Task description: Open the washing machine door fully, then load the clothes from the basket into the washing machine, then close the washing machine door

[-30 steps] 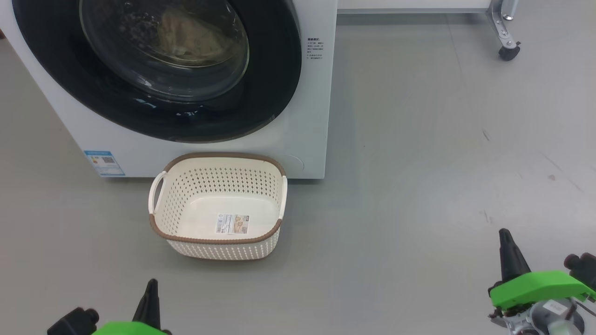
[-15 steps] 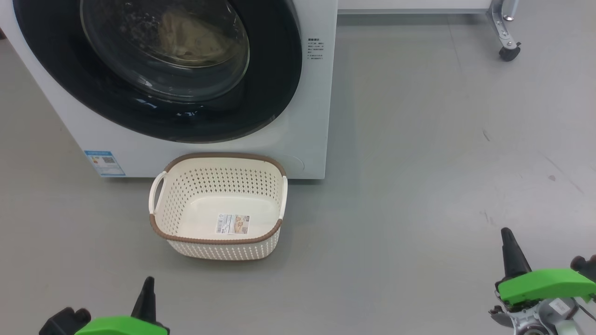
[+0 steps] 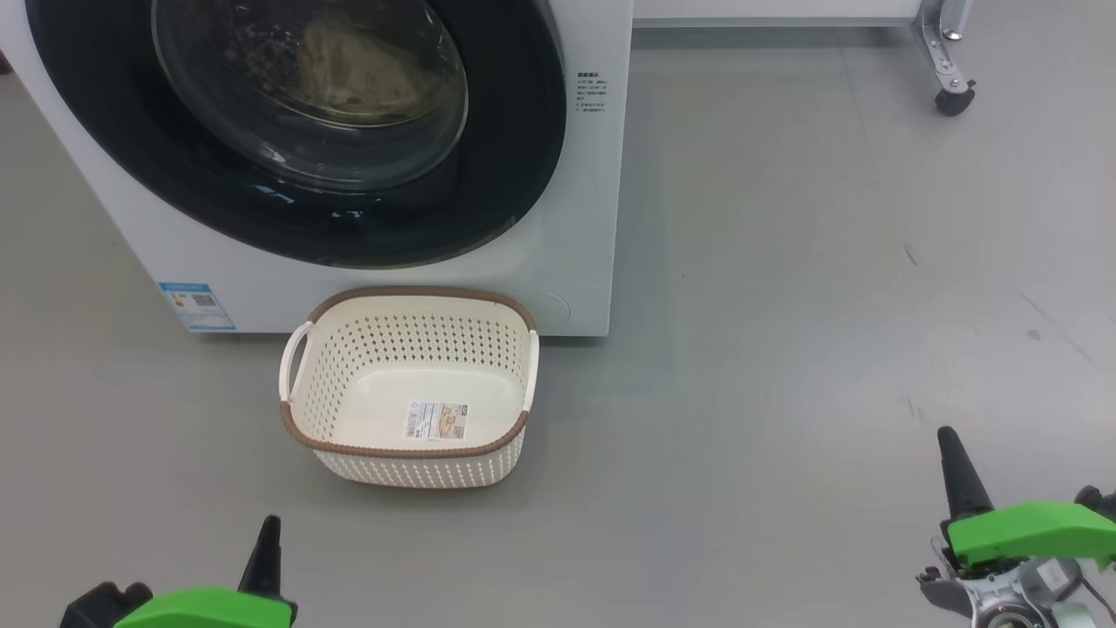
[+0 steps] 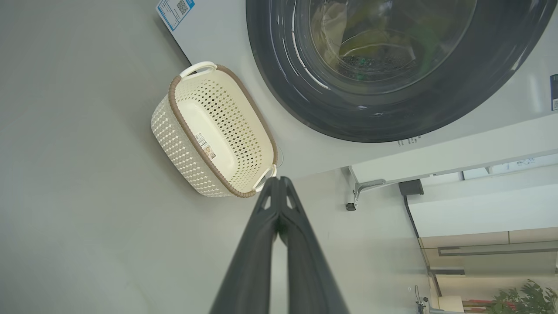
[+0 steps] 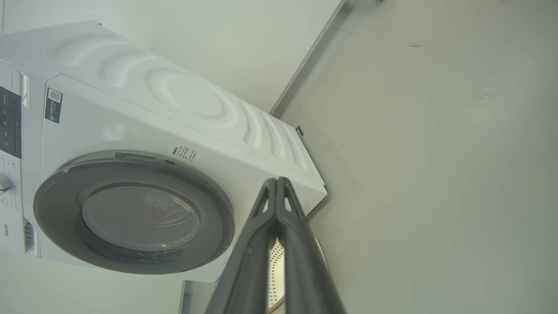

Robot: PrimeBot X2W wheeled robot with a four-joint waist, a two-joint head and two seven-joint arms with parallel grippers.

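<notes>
The white washing machine (image 3: 575,218) stands at the upper left with its round black-rimmed door (image 3: 514,157) shut against the front. Through the glass I see the cream-yellow clothes (image 3: 366,70) inside the drum; the left wrist view shows the clothes (image 4: 333,30) too. The cream basket (image 3: 410,384) sits on the floor right before the machine, with nothing in it but its label sticker. My left gripper (image 3: 268,528) is shut at the lower left, well short of the basket (image 4: 218,131). My right gripper (image 3: 949,440) is shut at the lower right, far from the door (image 5: 135,213).
Grey floor (image 3: 785,305) spreads to the right of the machine. A metal leg with a black caster (image 3: 953,98) stands at the upper right. A blue label (image 3: 196,305) marks the machine's lower left corner.
Both grippers have stayed at about the same height in the head view, the left drifting slightly left. Basket, door and clothes have not moved.
</notes>
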